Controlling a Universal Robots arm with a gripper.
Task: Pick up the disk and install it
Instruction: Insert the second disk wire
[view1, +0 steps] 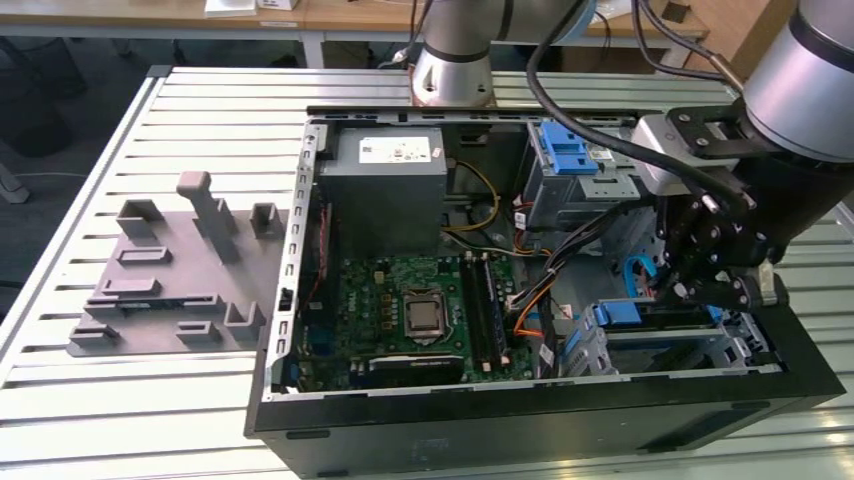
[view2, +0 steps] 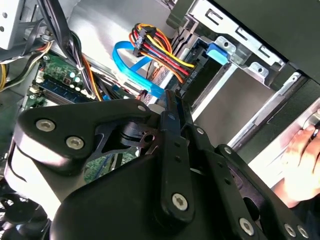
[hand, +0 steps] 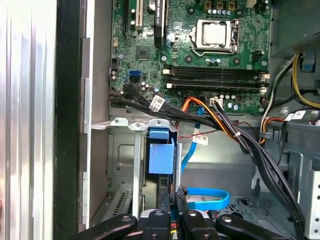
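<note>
Though partly hidden, disk (view1: 663, 318) beneath hand (view1: 707, 298)

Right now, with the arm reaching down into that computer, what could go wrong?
1. The gripper sits deep in the case, right beside the blue cable and the wire bundle. A move could snag or tug them.
2. A hand is outside the case, clear of the gripper, but might get pinched if it reaches in.
3. The metal cage is close, so a slight misalignment could mean a knock.
</note>
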